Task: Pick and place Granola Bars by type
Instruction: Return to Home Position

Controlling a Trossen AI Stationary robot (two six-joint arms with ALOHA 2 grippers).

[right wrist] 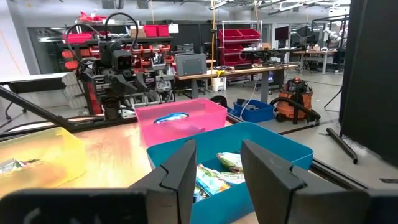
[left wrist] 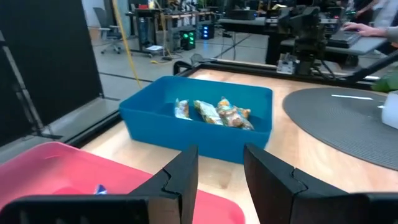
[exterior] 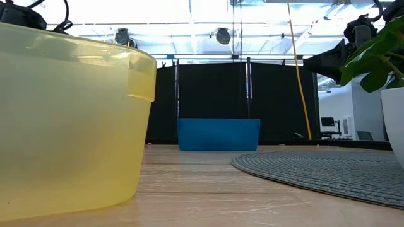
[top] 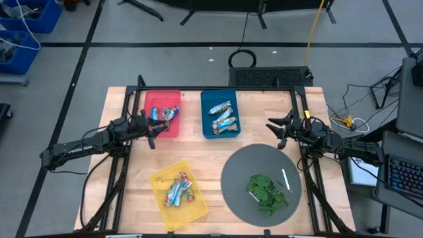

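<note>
Granola bars lie in three bins: blue-and-white ones in the red bin (top: 162, 112), silvery-white, blue and tan ones in the blue bin (top: 220, 114), mixed ones in the yellow bin (top: 178, 194). My left gripper (top: 153, 129) hovers part open over the near part of the red bin, holding nothing; its wrist view looks over the red bin (left wrist: 74, 174) toward the blue bin (left wrist: 199, 118). My right gripper (top: 279, 130) is part open and empty, raised between the blue bin and the grey mat (top: 261, 182), facing the blue bin (right wrist: 249, 155).
A round grey mat near the table's right near corner carries a green leafy bunch (top: 268, 193) and a thin white stick (top: 285, 179). Bare wood lies between the bins and mat. A black frame borders the far edge. In the low view the yellow bin (exterior: 69, 120) stands close.
</note>
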